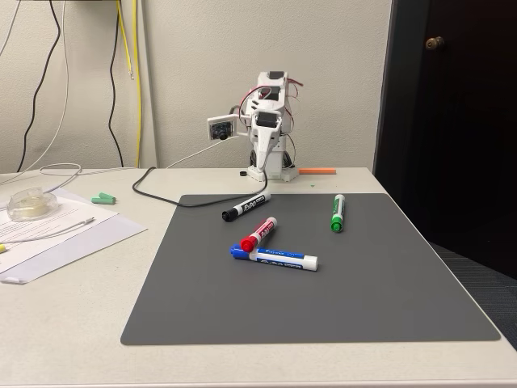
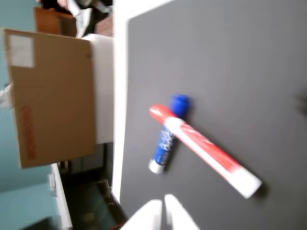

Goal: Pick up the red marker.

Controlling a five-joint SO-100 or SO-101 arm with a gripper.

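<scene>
The red marker [image 1: 258, 234] lies on the grey mat [image 1: 339, 291] near its middle, red cap toward the front. That cap touches the cap end of a blue-capped marker [image 1: 275, 259] lying across in front of it. In the wrist view the red marker [image 2: 204, 150] runs diagonally, with the blue one [image 2: 167, 139] beside its cap. My gripper [image 2: 162, 199] shows at the bottom edge, its two white fingers together, shut on nothing and well short of the markers. My arm [image 1: 269, 129] sits folded at the back of the table.
A black-capped marker [image 1: 245, 208] and a green marker [image 1: 338, 212] lie further back on the mat. Papers [image 1: 56, 230] and a clear lid [image 1: 31, 204] sit at the left. A black cable [image 1: 157, 190] curls near the base. A cardboard box [image 2: 50, 96] stands beyond the table edge.
</scene>
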